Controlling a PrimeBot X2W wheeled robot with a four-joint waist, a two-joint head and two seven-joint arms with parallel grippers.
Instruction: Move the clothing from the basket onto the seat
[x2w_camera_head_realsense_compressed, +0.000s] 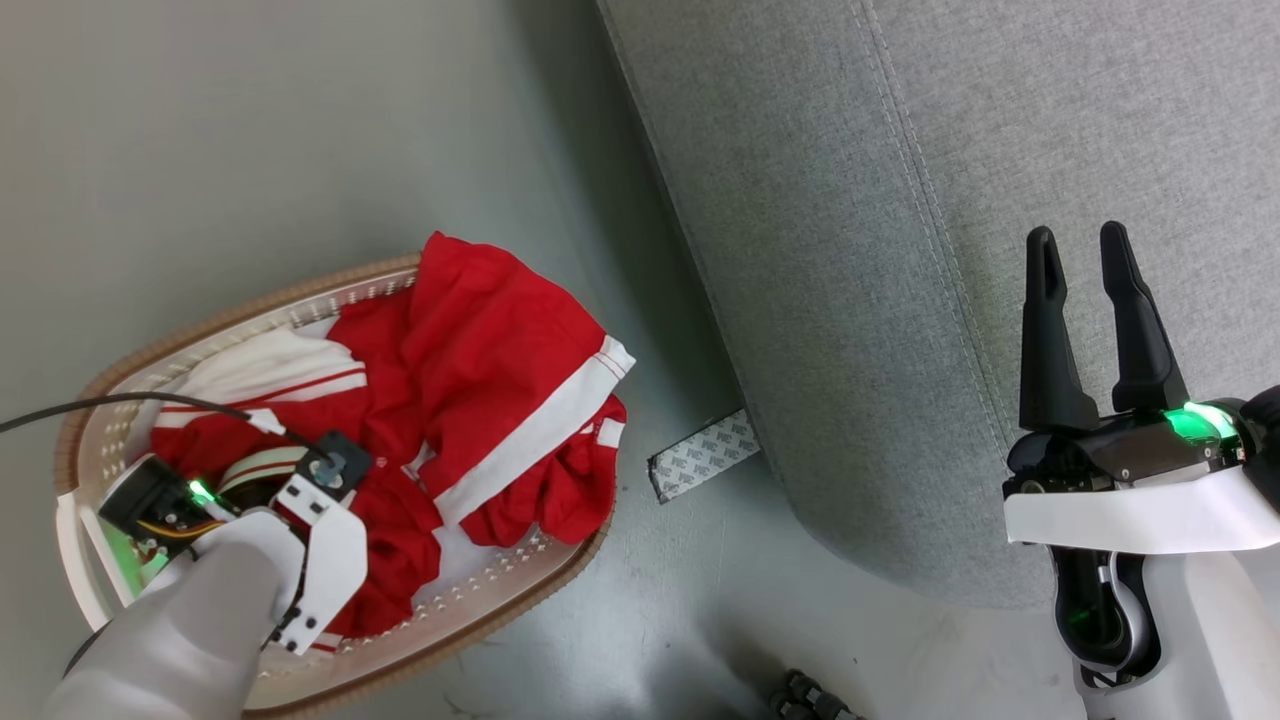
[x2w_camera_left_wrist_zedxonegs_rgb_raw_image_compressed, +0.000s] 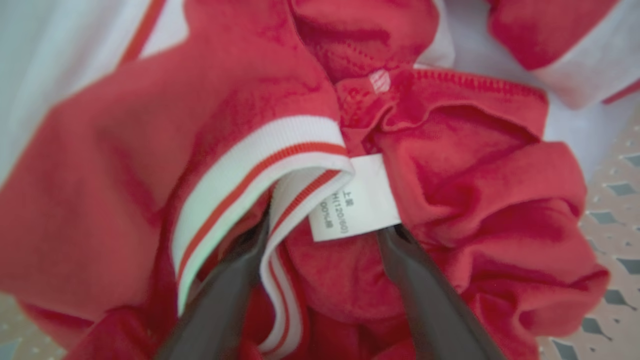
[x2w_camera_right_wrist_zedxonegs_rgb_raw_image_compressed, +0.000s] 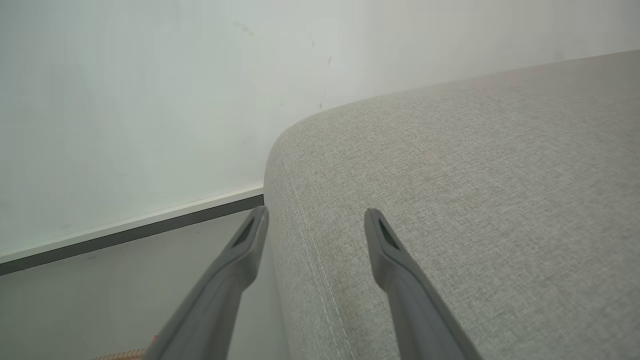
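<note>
The left end effector (x2w_camera_left_wrist_zedxonegs_rgb_raw_image_compressed: 325, 230) is open wide, and its two dark fingers (x2w_camera_left_wrist_zedxonegs_rgb_raw_image_compressed: 220, 300) point down into the clothing (x2w_camera_head_realsense_compressed: 480, 380). In the left wrist view their tips are sunk in the red cloth. One tip goes under the white ribbed collar (x2w_camera_left_wrist_zedxonegs_rgb_raw_image_compressed: 250, 160) with its red stripe, the other goes just under the white label (x2w_camera_left_wrist_zedxonegs_rgb_raw_image_compressed: 355, 197). So a fold of the collar and the label lie between the jaws, but the jaws do not press it yet. Nothing is gripped.

The clothing is a red and white heap that fills most of the basket (x2w_camera_head_realsense_compressed: 70, 440). The basket stands on the floor (x2w_camera_head_realsense_compressed: 250, 150), and in the head view its long axis runs from lower left to upper right. At the upper right end a part of the red cloth hangs over the brown rim, on the side towards the seat (x2w_camera_head_realsense_compressed: 900, 250).

The right end effector (x2w_camera_head_realsense_compressed: 1078, 235) is open too and holds nothing. It hangs above the grey seat, near the stitched seam, well apart from the basket.

The relation that matters is this: the clothing is directly under the left end effector, so the left arm is the nearer one by far, and the seat lies to the robot's right of the basket, with a strip of bare floor between them. I judge that the coming move is to close on the collar fold, lift, and carry the cloth to the right. The heap is loose and folded, so perhaps only a part will come up with the collar.
</note>
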